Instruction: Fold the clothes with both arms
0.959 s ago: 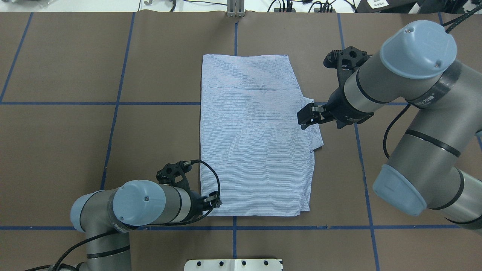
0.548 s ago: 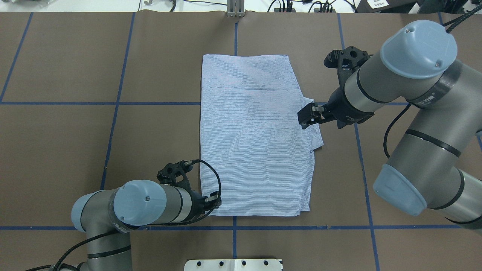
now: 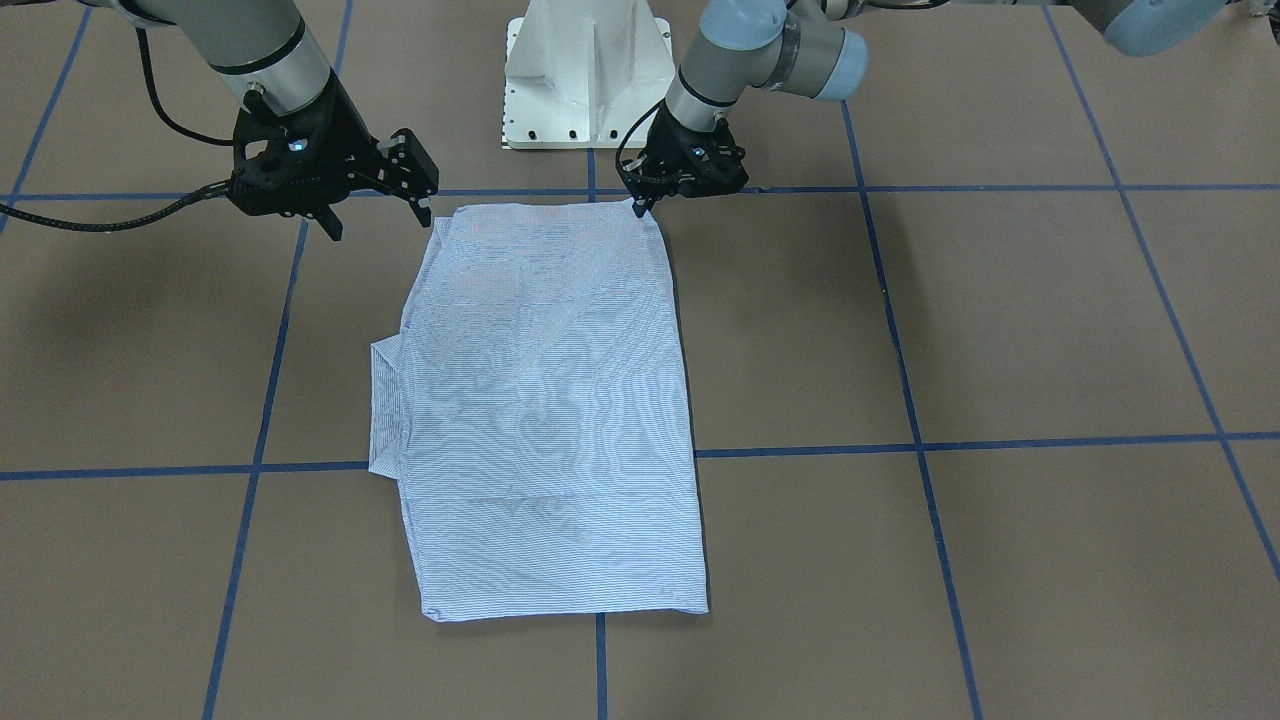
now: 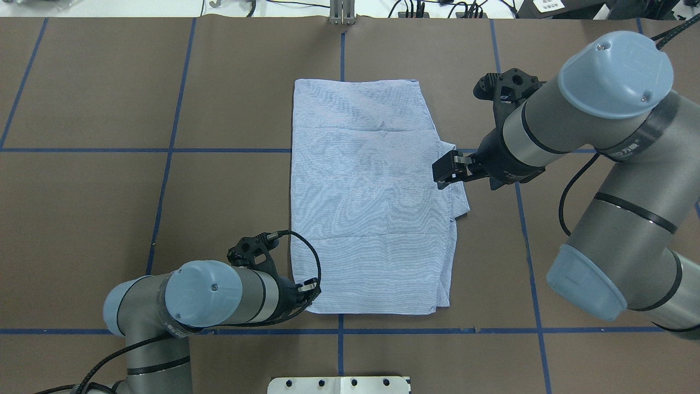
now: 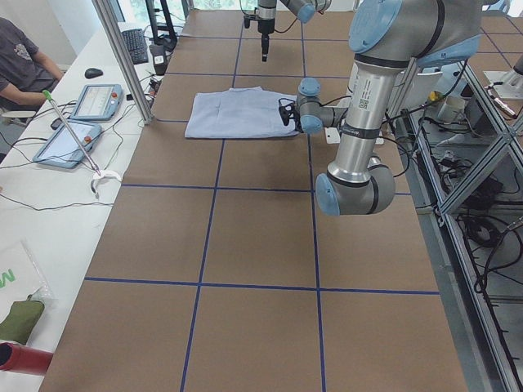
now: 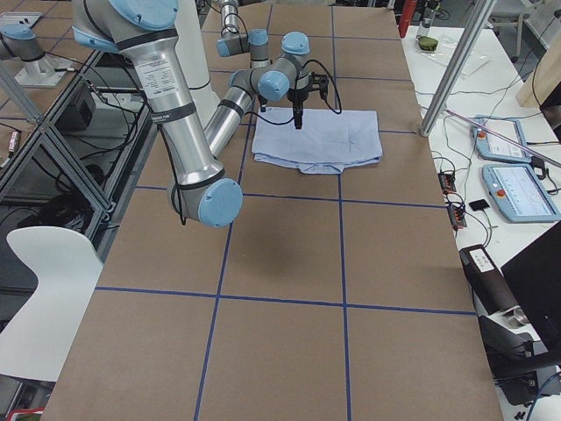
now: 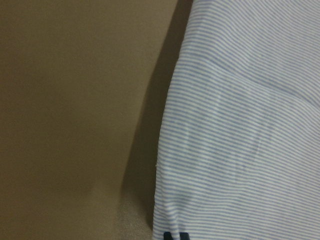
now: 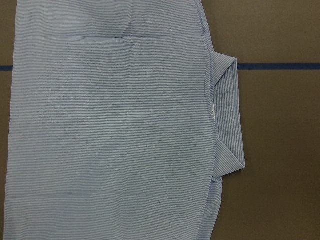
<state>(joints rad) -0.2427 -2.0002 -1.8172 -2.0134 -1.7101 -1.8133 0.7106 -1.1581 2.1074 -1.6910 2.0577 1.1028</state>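
Pinching the near-left corner of the shirt, your left claw is set, while the right claw gapes empty above the middle of the shirt's long right edge.

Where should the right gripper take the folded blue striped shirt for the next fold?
Probably the near right corner of the light-blue striped folded shirt, approached from the robot's right. It lies flat, mirrors the left gripper's corner hold, and clears the protruding flap. The right gripper is open.
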